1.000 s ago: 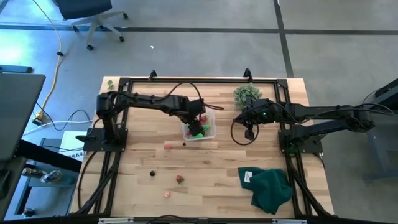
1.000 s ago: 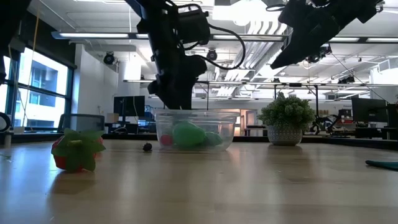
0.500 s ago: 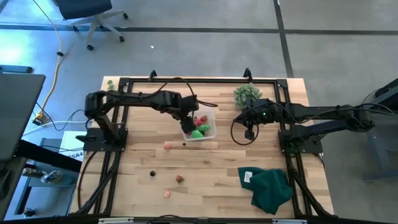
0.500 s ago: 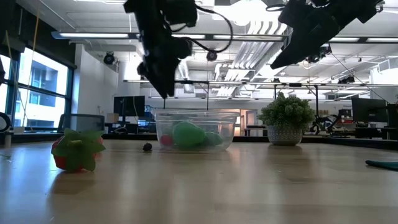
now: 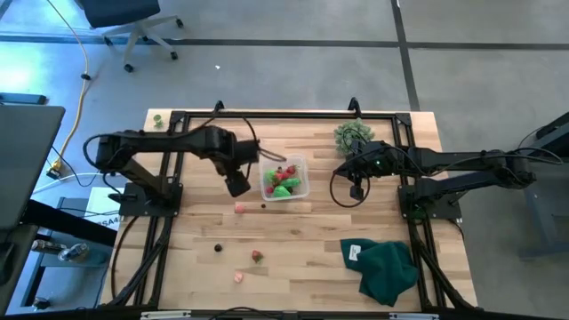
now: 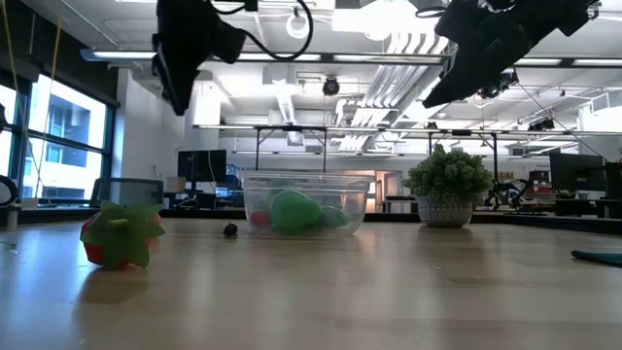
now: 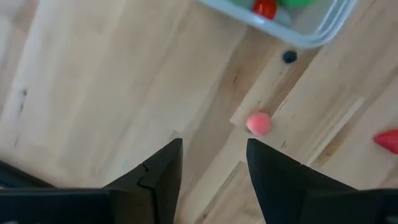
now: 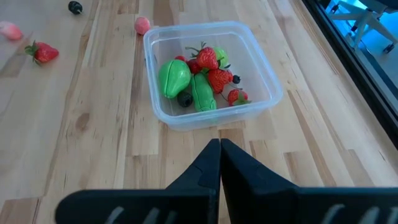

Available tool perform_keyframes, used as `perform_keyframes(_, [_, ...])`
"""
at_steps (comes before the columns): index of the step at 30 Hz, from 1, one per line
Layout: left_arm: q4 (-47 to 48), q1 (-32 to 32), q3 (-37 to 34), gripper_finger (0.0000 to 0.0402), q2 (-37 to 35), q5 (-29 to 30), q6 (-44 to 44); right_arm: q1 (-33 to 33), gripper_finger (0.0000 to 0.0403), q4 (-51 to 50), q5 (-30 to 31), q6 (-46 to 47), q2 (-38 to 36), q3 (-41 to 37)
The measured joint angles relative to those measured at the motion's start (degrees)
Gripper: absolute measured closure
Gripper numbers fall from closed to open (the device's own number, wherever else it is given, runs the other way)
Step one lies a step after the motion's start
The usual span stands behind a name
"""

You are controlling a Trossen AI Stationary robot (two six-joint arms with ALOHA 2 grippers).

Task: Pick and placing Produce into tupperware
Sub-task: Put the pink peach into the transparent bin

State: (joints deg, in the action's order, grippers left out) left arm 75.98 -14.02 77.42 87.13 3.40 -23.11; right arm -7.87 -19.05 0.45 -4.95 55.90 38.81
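Note:
The clear tupperware (image 5: 306, 180) stands mid-table, holding red strawberries and green pieces (image 8: 189, 78). Loose produce lies on the wood nearer the front: a pink ball (image 5: 239, 207), a dark berry (image 5: 263, 206), another dark berry (image 5: 217, 248), a strawberry (image 5: 256, 257) and a pink bit (image 5: 238, 276). My left gripper (image 5: 238, 185) hangs open and empty just left of the tupperware, above the table; its wrist view (image 7: 214, 146) shows the pink ball (image 7: 259, 122) and dark berry (image 7: 289, 57) ahead. My right gripper (image 5: 356, 180) waits shut (image 8: 219, 146) to the right of the tupperware.
A spiky grey-green potted bush (image 5: 353, 135) stands at the far right. A dark green cloth (image 5: 387, 267) lies at the near right. Black frame rails (image 5: 267, 114) run along the table's sides. Bare wood lies between the tupperware and the near edge.
My left gripper has risen out of the tupperware and gone toward the table's left edge and a little toward the near edge, ending beside the container. The tupperware has stayed in place.

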Motion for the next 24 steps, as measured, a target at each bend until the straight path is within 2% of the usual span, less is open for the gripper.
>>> perform_keyframes(3, [-2.13, 2.42, -3.13, 0.0225, 0.89, 0.48, -3.00, -0.01, 0.0401, 0.00, -0.02, -0.01, 0.01, 0.00])
perform_keyframes(9, [-13.08, 5.71, -11.44, 0.0209, 0.98, -0.27, -3.72, -0.01, 0.0401, 0.00, 0.00, 0.00, 0.00, 0.00])
perform_keyframes(12, [-15.57, 6.56, -13.89, 0.0204, 0.92, -2.44, -3.76, -0.01, 0.0401, 0.00, -0.02, 0.00, 0.00, 0.00])
perform_keyframes(19, [-24.05, 9.04, -21.10, 0.0201, 0.92, -3.83, -4.41, -0.01, 0.0401, 0.00, -0.02, 0.00, 0.00, 0.00])
perform_keyframes(24, [-28.16, 10.73, -23.79, 0.0201, 0.92, -4.41, -5.75, 0.00, 0.0401, 0.00, 0.00, 0.00, 0.00, 0.00])
